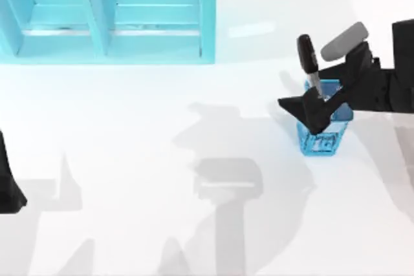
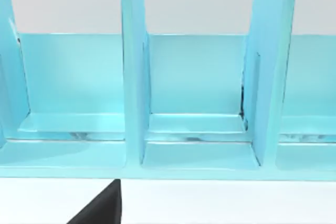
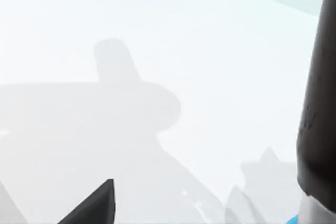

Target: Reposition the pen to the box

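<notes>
From the top view, my right jaws point(image 1: 317, 105) sit over the blue holder point(image 1: 321, 139) at the table's point(image 1: 129, 127) right side, open around the pen's point(image 1: 308, 63) thin barrel; its black end sticks up beyond them, toward the box point(image 1: 107, 14) far off to their left. My left arm point(image 1: 10, 185) waits at the left edge.

In the left wrist view, the box point(image 2: 199, 103) faces me with its dividers, one dark fingertip point(image 2: 102, 208) low in front; I cannot tell that grip's state.

In the right wrist view, the pen's black end point(image 3: 317, 114) stands well apart from the fingertip point(image 3: 94, 205).
</notes>
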`<act>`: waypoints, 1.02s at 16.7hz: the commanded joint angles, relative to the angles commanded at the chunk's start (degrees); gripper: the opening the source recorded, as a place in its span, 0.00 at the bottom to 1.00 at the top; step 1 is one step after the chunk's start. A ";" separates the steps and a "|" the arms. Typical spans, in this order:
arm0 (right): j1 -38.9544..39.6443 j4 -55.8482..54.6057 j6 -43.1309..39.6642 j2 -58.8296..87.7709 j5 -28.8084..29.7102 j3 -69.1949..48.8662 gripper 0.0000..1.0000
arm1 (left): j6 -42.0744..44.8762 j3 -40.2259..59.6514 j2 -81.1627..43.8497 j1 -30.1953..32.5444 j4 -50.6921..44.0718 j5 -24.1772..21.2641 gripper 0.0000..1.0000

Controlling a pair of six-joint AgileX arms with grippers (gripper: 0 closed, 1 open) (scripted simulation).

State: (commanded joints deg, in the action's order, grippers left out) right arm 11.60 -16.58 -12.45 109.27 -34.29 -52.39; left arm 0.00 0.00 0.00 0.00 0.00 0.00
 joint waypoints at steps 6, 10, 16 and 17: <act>0.00 0.00 0.00 0.00 0.00 0.00 0.77 | 0.00 0.00 0.00 0.00 0.00 0.00 1.00; 0.00 0.00 0.00 0.00 0.00 0.00 0.47 | 0.00 0.00 0.00 0.00 0.00 0.00 1.00; 0.00 0.00 0.00 0.00 0.00 0.00 0.02 | 0.00 0.00 0.00 0.00 0.00 0.00 1.00; 0.00 0.00 0.00 0.00 0.00 0.00 0.00 | 0.00 0.00 0.00 0.00 0.00 0.00 1.00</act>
State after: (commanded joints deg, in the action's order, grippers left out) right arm 11.60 -16.58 -12.45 109.27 -34.29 -52.39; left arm 0.00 0.00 0.00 0.00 0.00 0.00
